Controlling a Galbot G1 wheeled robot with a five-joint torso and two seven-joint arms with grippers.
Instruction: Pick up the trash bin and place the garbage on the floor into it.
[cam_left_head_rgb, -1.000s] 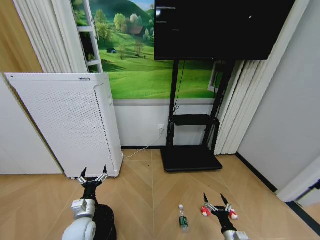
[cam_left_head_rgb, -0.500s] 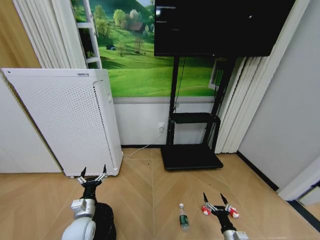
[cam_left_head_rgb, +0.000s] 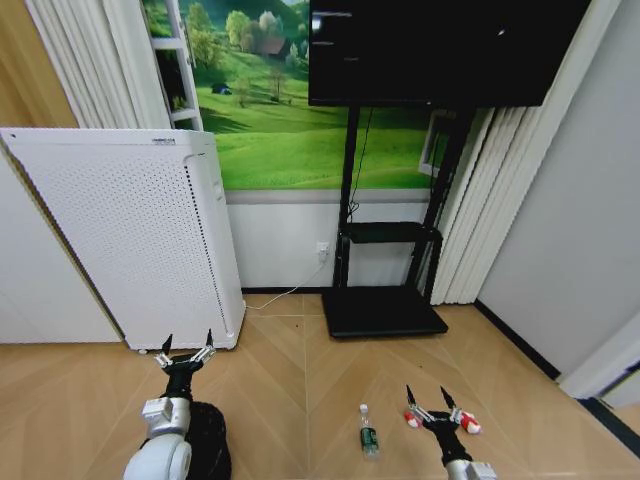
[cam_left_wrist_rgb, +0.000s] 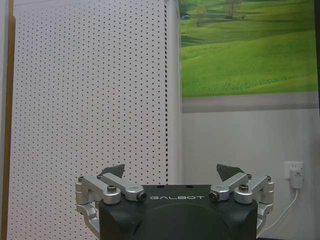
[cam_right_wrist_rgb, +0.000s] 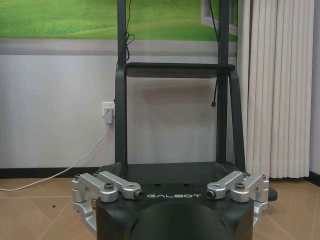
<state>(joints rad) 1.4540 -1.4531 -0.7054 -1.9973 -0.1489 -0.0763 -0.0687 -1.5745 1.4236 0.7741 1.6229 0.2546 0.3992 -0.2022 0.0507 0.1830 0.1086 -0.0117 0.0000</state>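
Nearest, the left gripper (cam_left_head_rgb: 187, 353) hangs spread and empty above the black mesh trash bin (cam_left_head_rgb: 212, 448), with the right gripper (cam_left_head_rgb: 429, 404) likewise splayed and holding nothing. On the parquet floor (cam_left_head_rgb: 290, 390) the green-labelled bottle (cam_left_head_rgb: 367, 434) and two red-and-white wrappers (cam_left_head_rgb: 411, 421) lie loose beside the right gripper. Nothing is binned yet; the air purifier (cam_left_head_rgb: 130, 240) and TV stand (cam_left_head_rgb: 385, 312) stand beyond.

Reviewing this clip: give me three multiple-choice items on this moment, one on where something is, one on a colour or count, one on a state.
1. Where does the bottle lie?
A. on the TV stand base
B. on the floor between the two grippers
C. inside the trash bin

2. What colour are the crumpled wrappers by the right gripper?
A. red and white
B. blue
C. yellow

3. How do the left gripper's fingers stand?
A. shut on the bin
B. shut on nothing
C. open, holding nothing

Answers: 1 B, it lies on the parquet floor left of the right gripper. 2 A, red-and-white bits show at both sides of that gripper. 3 C, the fingertips are spread above the trash bin.
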